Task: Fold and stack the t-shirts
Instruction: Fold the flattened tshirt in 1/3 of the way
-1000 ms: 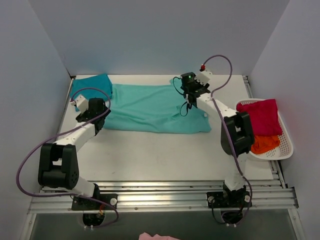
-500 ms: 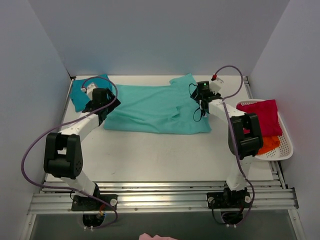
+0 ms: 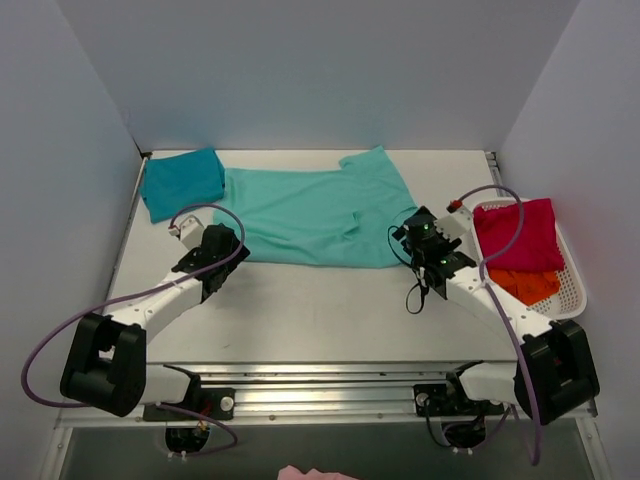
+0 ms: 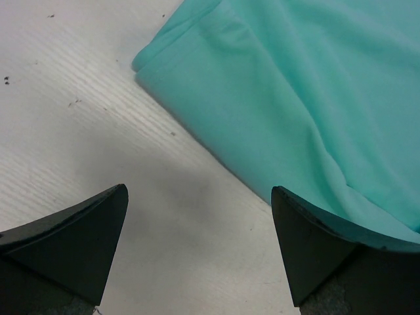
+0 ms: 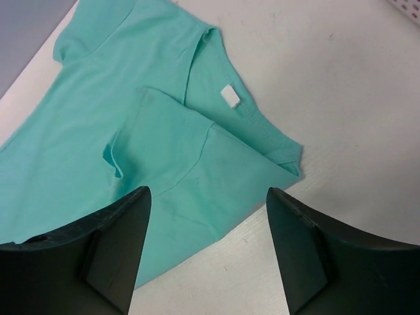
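Note:
The light mint-green t-shirt (image 3: 315,215) lies spread across the far middle of the table, folded lengthwise, one sleeve sticking out at the back right. The darker teal-blue t-shirt (image 3: 182,181) lies folded at the back left corner. My left gripper (image 3: 225,243) is open and empty at the mint shirt's near left corner (image 4: 197,65). My right gripper (image 3: 417,230) is open and empty at the shirt's near right corner; the collar with its white label (image 5: 230,96) shows in the right wrist view.
A white basket (image 3: 572,295) at the right edge holds a red cloth (image 3: 520,233) and an orange cloth (image 3: 527,285). Bare white table (image 3: 320,310) lies in front of the shirts. Grey walls close in on three sides.
Both arms have drawn back toward the near side. The right gripper let go of the mint shirt, whose sleeve now lies spread at the back right. The left gripper moved off the teal shirt.

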Controlling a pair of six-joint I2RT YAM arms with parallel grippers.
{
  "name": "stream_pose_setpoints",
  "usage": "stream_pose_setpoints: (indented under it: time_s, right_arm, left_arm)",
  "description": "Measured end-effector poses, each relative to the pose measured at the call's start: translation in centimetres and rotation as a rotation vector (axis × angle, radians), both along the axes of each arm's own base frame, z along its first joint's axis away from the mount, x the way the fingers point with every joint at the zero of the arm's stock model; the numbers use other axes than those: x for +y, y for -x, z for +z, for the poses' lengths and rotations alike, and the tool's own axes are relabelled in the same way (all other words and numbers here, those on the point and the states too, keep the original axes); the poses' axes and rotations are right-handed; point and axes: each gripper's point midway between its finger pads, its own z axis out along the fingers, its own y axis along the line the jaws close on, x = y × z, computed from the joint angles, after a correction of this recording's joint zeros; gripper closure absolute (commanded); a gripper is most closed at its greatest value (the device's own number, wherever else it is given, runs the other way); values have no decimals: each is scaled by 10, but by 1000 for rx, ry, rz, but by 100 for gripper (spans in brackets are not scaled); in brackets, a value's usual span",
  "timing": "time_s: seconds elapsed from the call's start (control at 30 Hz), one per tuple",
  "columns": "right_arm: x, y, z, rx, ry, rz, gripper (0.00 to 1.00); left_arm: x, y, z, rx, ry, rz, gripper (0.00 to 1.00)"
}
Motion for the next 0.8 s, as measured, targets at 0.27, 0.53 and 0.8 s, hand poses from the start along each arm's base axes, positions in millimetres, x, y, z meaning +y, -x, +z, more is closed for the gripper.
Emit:
stream_pose_setpoints:
  time_s: [0.27,0.53,0.8]
  right_arm:
    - [-10,26,-41,85,-1,-14,33]
    - [-3,27,-93,185,-37,0,35]
    - [1,10,-108,177,-60,-8,43]
  left_arm:
    - [11,14,-27,48,0,80,0]
    - [24,5,-55,93,-6,130,7]
    - [29,-30,-55,27,39,145,30]
